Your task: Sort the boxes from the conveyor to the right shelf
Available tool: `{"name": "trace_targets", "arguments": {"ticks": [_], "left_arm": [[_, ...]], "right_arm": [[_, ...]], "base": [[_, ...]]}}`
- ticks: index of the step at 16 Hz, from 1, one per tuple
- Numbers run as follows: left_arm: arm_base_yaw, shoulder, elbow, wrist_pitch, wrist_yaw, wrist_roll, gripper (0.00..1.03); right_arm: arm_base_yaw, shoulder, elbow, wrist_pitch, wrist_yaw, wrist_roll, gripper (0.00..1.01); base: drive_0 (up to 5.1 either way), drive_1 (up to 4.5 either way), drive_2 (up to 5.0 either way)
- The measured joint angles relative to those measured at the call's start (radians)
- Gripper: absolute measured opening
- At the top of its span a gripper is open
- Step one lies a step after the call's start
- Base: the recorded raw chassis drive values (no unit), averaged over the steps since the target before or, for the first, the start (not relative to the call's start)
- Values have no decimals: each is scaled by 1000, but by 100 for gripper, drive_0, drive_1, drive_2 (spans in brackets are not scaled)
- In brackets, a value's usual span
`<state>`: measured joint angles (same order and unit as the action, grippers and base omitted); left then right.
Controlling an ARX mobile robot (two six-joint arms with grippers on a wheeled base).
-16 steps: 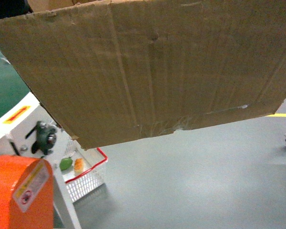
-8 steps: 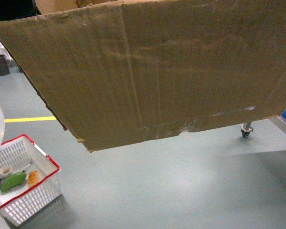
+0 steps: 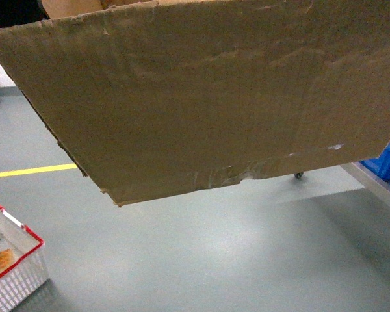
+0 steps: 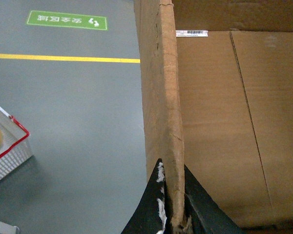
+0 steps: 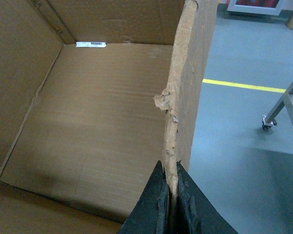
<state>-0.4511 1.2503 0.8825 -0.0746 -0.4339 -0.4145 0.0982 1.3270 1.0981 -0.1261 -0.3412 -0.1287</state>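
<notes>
A large brown cardboard box (image 3: 214,97) hangs in the air and fills the upper part of the head view, a plain side wall facing me. My left gripper (image 4: 172,195) is shut on the box's left wall (image 4: 158,87), one finger on each side. My right gripper (image 5: 171,187) is shut on the ragged right wall (image 5: 183,97). The box's inside (image 5: 88,122) holds only a small white label (image 5: 91,44). A steel shelf leg with a caster (image 5: 270,121) and a frame edge (image 3: 370,182) show at right. The conveyor is out of view.
Grey floor (image 3: 214,253) lies below the box, crossed by a yellow line (image 3: 26,171). A white wire basket with a red rim (image 3: 16,260), holding small items, stands at lower left. Blue crates (image 3: 389,162) sit at the right edge. A green floor sign (image 4: 67,20) lies far off.
The view has swung right with the box held: the conveyor and orange housing left the frame, the basket slid to the left edge, and blue crates and the steel frame came in at right.
</notes>
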Motion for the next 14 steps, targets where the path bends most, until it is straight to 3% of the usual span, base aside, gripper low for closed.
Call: {"name": "trace_targets", "arguments": {"ticks": [14], "left_arm": [[0, 0, 0, 0, 0, 0, 2]], "right_arm": [[0, 0, 0, 0, 0, 0, 2]], "base": [[-138, -138, -138]]}}
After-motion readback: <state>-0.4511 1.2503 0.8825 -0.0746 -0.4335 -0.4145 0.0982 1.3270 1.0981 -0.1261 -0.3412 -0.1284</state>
